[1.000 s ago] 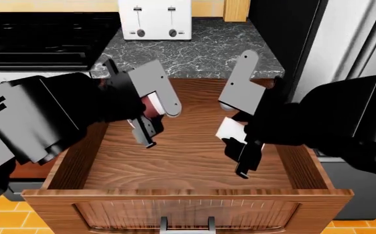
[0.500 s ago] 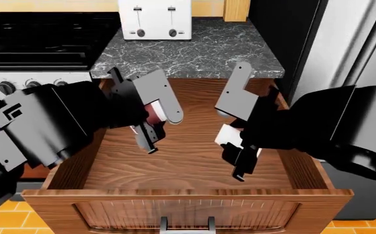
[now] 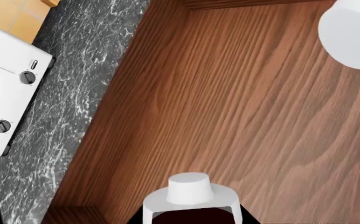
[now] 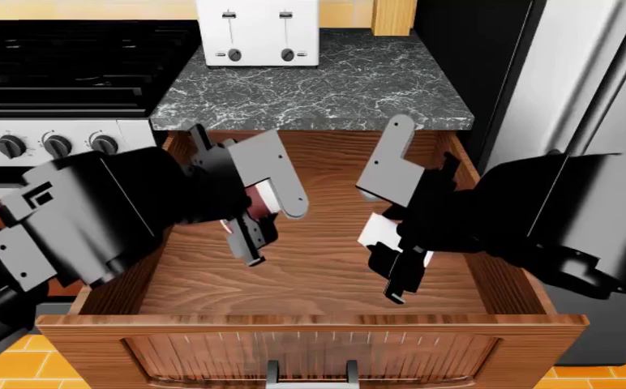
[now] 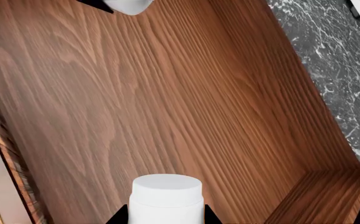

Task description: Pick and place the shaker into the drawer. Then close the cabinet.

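Above the drawer (image 4: 324,267), both tools gripping shakers.

Both bulky black arms reach forward and inward in the head view, their wrists angled downward, each carrying a flat grey metal plate on top. The left claw (image 4: 250,231) points down with its black fingers closed on a small object with a white top and dark red body. The right claw (image 4: 397,271) also points down, a little lower in the view, its fingers clamped around a small white-capped object; the two claws hang near each other but apart.
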Robot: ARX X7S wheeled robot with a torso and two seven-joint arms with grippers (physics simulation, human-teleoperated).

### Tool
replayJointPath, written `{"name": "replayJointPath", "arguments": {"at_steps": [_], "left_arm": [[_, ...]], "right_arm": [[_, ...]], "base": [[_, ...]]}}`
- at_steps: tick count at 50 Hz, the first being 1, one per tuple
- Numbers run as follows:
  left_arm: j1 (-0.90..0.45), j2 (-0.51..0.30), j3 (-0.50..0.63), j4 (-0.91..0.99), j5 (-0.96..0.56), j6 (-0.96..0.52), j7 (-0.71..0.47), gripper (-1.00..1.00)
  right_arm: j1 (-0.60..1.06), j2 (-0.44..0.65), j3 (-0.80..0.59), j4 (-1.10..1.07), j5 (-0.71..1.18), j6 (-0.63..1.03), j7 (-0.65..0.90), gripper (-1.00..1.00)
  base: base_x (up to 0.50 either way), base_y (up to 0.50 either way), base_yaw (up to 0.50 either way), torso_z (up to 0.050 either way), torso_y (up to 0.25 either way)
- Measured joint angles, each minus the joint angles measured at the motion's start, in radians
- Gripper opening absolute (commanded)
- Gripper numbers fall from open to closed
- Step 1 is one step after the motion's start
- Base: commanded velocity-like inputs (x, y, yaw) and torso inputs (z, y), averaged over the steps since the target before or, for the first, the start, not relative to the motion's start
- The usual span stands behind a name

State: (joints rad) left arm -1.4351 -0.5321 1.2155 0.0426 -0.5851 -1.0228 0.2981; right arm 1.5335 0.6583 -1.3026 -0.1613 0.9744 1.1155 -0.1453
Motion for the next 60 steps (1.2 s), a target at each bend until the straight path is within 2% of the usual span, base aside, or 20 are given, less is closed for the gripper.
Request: {"name": "replayJointPath", "arguments": {"at_steps": [60], "left_arm": [[0.066, 0.042, 0.05, -0.1, 0.038, 0.082, 0.013, -1.0]], "right_arm": [[-0.1, -0.079, -0.081, 0.237, -0.125, -0.138, -0.059, -1.0]], "base": [[0.0, 0.0, 0.0, 0.0, 0.001]]}}
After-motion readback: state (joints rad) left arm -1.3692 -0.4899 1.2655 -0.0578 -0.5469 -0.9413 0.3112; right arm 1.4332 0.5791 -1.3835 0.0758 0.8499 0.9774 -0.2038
